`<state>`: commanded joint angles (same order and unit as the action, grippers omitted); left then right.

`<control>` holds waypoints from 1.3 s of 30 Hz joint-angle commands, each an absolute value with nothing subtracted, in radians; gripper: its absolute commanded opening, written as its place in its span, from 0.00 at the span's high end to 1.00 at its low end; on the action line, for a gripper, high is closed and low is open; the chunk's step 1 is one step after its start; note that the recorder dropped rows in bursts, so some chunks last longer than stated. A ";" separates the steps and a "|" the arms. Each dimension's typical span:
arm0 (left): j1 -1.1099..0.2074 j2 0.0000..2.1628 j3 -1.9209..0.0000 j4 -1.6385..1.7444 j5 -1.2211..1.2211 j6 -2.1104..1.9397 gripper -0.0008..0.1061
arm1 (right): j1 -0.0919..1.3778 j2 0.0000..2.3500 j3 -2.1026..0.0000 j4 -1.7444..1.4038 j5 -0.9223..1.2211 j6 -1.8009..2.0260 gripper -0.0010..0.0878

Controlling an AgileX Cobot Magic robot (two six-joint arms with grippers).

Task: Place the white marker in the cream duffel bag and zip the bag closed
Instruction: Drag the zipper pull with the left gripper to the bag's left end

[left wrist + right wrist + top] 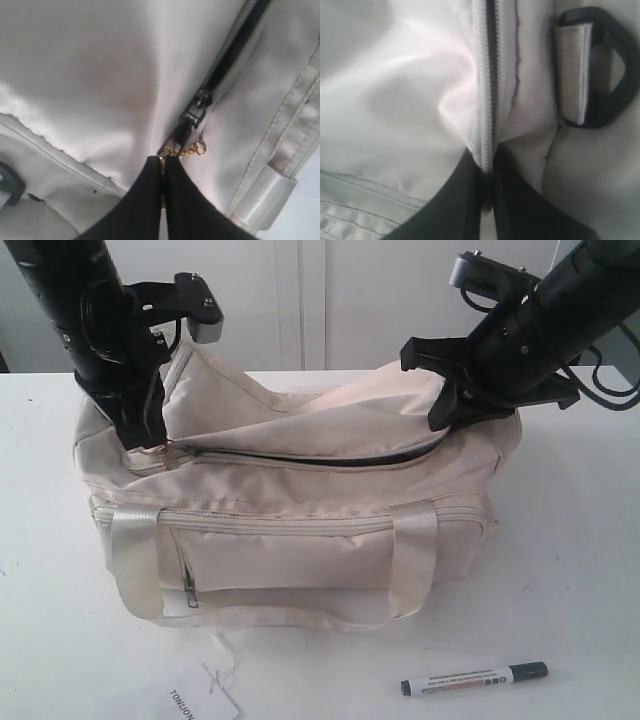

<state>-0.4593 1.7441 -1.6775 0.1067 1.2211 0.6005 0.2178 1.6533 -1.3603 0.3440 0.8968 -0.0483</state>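
Jaws clamped: left gripper [163,161] on gold zipper charm [195,148], right gripper [487,161] on cream duffel bag [300,545] seam. Zip open; white marker [475,678] outside on table [580,590].

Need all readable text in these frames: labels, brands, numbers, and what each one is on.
"TONLION": on the white paper tag, printed sideways. The tag is cut off by the frame edge, so there may be more text.
white marker: black print along the barrel, too small to read.
cream duffel bag: no text visible in any view.
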 joint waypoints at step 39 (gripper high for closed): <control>-0.337 1.692 -1.676 0.192 1.221 0.470 0.99 | 0.218 1.653 -1.360 0.310 0.880 -0.045 0.99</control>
